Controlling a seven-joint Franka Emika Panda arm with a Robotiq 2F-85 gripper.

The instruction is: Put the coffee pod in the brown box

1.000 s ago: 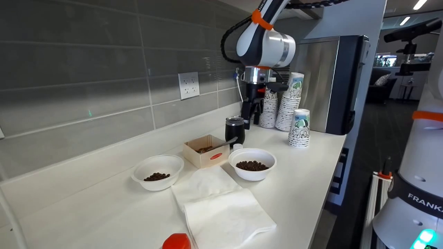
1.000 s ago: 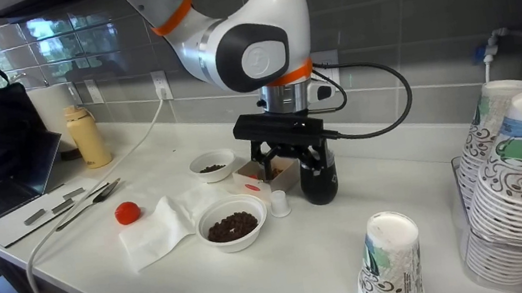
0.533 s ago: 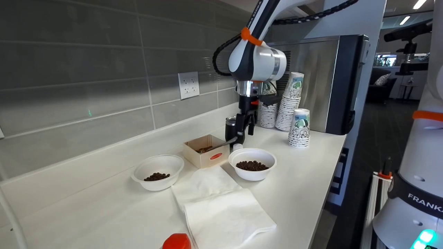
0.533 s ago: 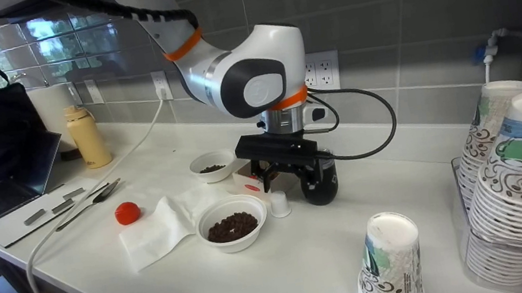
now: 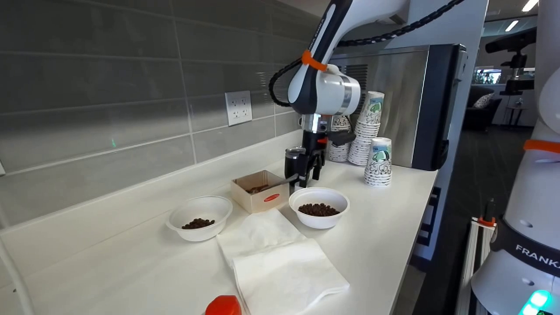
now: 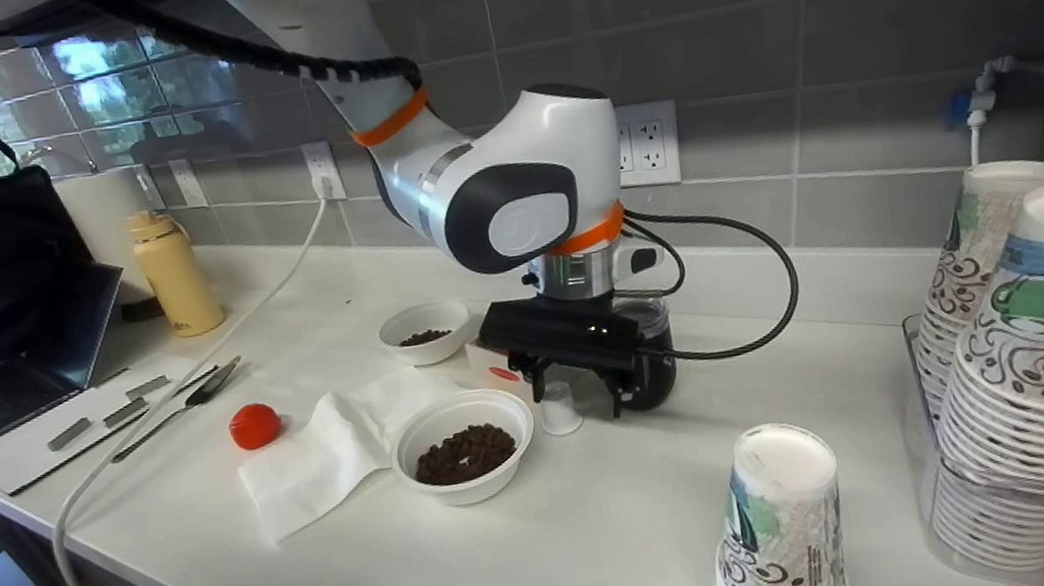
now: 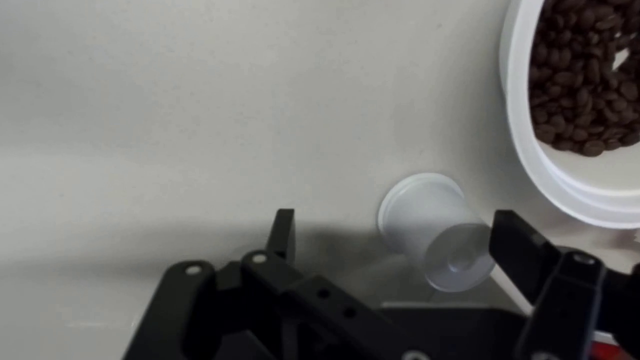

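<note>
While the white coffee pod (image 6: 562,413) stands narrow end up on the counter (image 6: 615,543), the gripper (image 7: 395,215) hangs low over it, jaws apart; in the wrist view the pod shows between them, closer to one, and I can't tell whether they touch it. Just beside the pod sits the brown box (image 5: 260,204), a metal utensil (image 5: 285,180) leaning over its rim, and near them a white bowl (image 5: 317,223) of dark beans (image 5: 318,210). Beside the gripper stands a black tumbler (image 5: 290,168).
</note>
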